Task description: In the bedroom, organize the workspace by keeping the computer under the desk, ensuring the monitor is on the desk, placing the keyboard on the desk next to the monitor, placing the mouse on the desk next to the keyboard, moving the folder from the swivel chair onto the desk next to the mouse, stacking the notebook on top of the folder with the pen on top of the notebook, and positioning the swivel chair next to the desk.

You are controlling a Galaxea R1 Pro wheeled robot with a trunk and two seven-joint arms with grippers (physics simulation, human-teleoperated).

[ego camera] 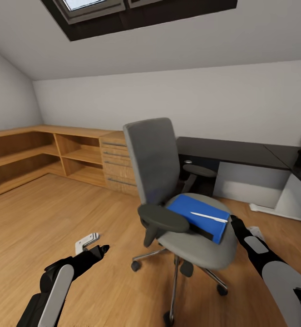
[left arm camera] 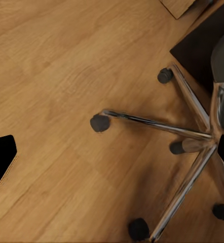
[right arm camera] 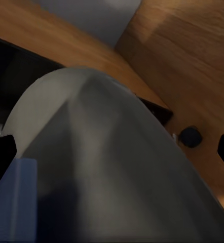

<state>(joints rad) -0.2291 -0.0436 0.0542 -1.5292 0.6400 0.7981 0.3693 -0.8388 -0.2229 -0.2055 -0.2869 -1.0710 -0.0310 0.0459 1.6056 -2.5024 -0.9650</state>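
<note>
The chair stands on the wood floor in the middle of the room, its back turned toward the left, close to the desk that runs along the far wall. On its seat lies the blue folder, tilted toward the seat's right edge, with the pen resting across its top. A dark edge shows under the folder's front side — what it is cannot be told.

The left gripper hangs low over the floor, left of the chair's chrome base; its fingers are wide apart. The small white piece at it is part of the gripper.

The right gripper sits just beside the folder's right corner at the seat edge — its jaws' state cannot be told. In the right wrist view the grey seat looms close, a blue corner of the folder at one side.

A low wooden shelf unit lines the left wall.
</note>
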